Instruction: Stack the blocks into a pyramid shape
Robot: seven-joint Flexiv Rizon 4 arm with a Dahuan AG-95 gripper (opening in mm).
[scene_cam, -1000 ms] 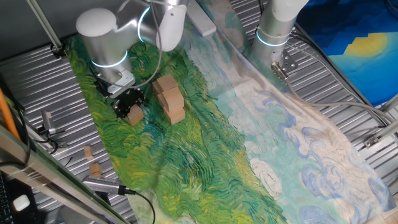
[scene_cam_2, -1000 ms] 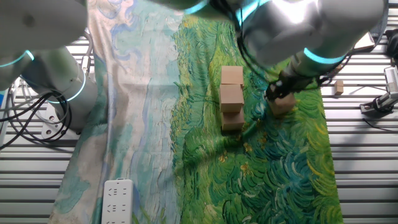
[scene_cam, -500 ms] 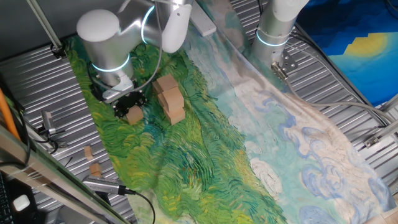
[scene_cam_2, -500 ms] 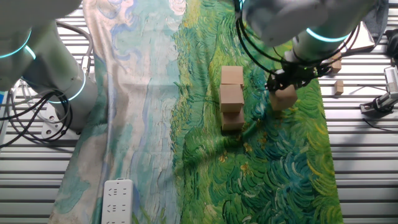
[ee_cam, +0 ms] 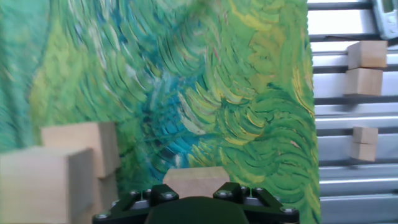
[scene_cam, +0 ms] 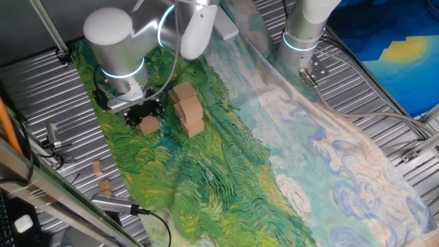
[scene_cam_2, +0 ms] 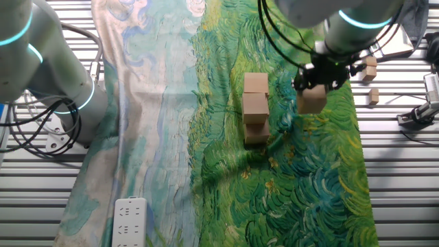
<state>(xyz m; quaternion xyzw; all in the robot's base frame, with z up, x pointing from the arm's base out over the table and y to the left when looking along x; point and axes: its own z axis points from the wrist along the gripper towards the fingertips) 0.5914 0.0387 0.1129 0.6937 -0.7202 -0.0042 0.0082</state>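
Three blocks (scene_cam: 188, 108) form a small stack on the green painted cloth (scene_cam: 206, 178), the middle one on top of the other two; the other fixed view shows the same stack of blocks (scene_cam_2: 255, 106). My gripper (scene_cam: 147, 119) hangs just left of that stack, shut on a fourth block (scene_cam: 149, 125) held a little above the cloth. In the other fixed view the held block (scene_cam_2: 312, 101) is right of the stack. The hand view has the held block (ee_cam: 196, 180) between my fingers, with the stack of blocks (ee_cam: 78, 149) at lower left. Two more blocks (ee_cam: 365, 67) rest on the metal table.
Two small tan wooden bits (scene_cam: 101, 177) lie on the ribbed metal table (scene_cam: 41, 103) beside the cloth, also seen as small bits (ee_cam: 363, 143) in the hand view. A second arm's base (scene_cam: 302, 34) stands at the back. A white power strip (scene_cam_2: 130, 218) lies near the cloth's edge.
My gripper has risen slightly with the block shut in it, lifting it off the cloth. The stack of three blocks has not moved.
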